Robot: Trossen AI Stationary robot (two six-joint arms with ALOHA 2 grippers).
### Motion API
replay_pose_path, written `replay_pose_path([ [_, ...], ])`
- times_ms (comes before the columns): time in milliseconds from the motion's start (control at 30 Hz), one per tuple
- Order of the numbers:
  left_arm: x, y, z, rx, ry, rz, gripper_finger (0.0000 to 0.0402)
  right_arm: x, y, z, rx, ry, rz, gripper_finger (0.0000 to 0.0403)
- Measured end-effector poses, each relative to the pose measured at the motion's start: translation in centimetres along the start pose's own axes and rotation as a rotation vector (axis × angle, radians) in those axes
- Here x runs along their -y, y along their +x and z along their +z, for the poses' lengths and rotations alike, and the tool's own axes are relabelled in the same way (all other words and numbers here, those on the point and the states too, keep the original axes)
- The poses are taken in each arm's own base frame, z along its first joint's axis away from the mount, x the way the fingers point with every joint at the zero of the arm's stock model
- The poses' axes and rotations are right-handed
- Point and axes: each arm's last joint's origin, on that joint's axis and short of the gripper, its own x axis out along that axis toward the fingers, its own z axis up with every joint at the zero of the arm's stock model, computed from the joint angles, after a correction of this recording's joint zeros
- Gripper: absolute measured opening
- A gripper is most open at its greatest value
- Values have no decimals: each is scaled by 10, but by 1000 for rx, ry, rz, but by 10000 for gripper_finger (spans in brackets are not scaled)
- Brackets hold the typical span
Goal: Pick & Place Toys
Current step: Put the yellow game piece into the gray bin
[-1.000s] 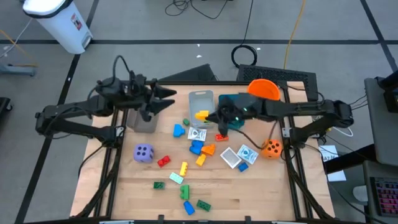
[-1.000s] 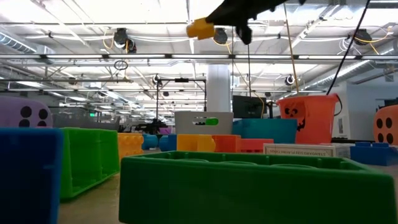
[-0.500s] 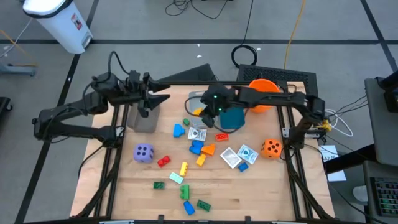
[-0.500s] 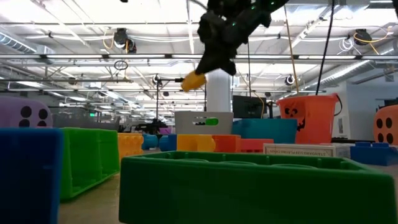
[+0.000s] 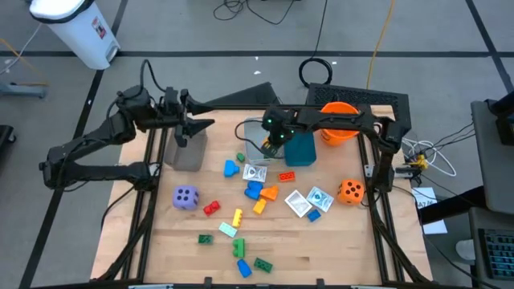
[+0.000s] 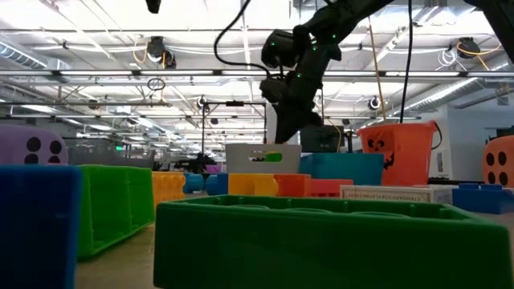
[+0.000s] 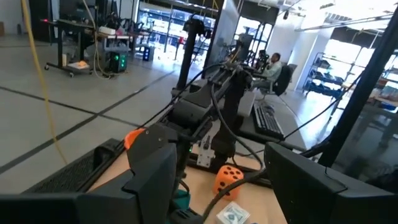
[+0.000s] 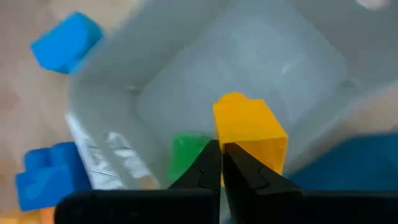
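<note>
Wooden table (image 5: 321, 249) sitting on a grey floor, cables and a white bin (image 5: 76, 28) lying beyond its far side. Right gripper (image 5: 271, 144) is reaching over the grey bin (image 5: 259, 128) at the far centre of the table. Its fingers are sitting almost together, pinching a yellow brick (image 8: 250, 132) over the bin's inside. A green brick (image 8: 185, 151) is lying in the bin just beside the yellow one. In the low view the right arm is coming down from above to the grey bin (image 6: 262, 156). Teal bin (image 5: 301, 150) is standing just right of the grey bin, and an orange bucket (image 5: 339, 114) is sitting farther right at the far edge.

Left gripper (image 5: 201, 125) is hovering over the far left of the table, fingers apart, holding nothing.

Other toys are lying loose. Purple dice (image 5: 185, 197) on the left, orange dice (image 5: 349, 191) on the right. White packets (image 5: 307, 200) are lying right of centre. Blue bricks (image 5: 254, 189) and a red brick (image 5: 286, 177) are sitting near the bins. More green bricks (image 5: 262, 264) are lying at the near edge.
</note>
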Motion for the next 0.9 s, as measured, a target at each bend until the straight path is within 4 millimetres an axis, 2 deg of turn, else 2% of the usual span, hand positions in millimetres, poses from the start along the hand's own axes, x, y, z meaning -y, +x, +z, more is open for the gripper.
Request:
replay_pose_path([
  [233, -5, -2, -1, -12, 2, 30, 250, 11, 0, -2, -39, 1, -31, 0],
  [600, -9, -3, 0, -8, 7, 53, 250, 6, 0, -4, -41, -44, -24, 1],
  [900, -10, -3, -1, -16, 3, 56, 250, 6, 0, -4, -41, -52, -25, 34],
])
